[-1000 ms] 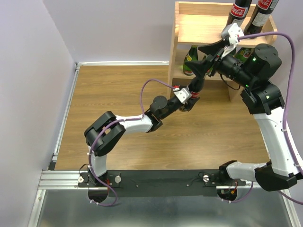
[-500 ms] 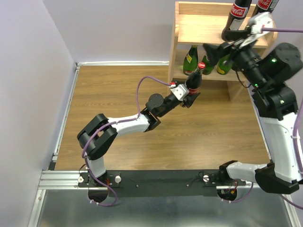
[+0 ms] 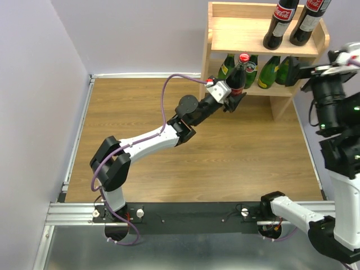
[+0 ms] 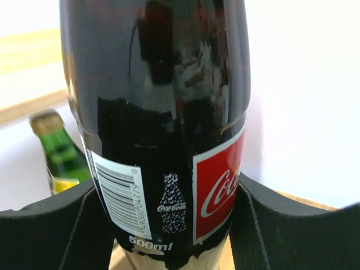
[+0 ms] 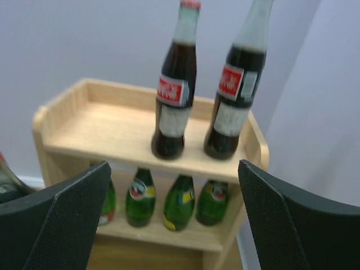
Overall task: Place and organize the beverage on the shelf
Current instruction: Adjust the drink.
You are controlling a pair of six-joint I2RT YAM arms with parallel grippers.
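Beverage sorting looks nearly done: four green glass bottles [image 5: 180, 202] stand in a row on the lower tier of the light wooden two-tier shelf [image 3: 205, 62], and two dark cola bottles with red labels [image 3: 278, 25] stand side by side on its top board. The third cola bottle [image 3: 237, 73] is upright in the left claw [image 4: 174, 225], which is clamped round its lower body, just in front of the shelf's left side. It likely belongs beside the other two colas. The right claw [image 5: 172, 169] is spread wide and holds nothing.
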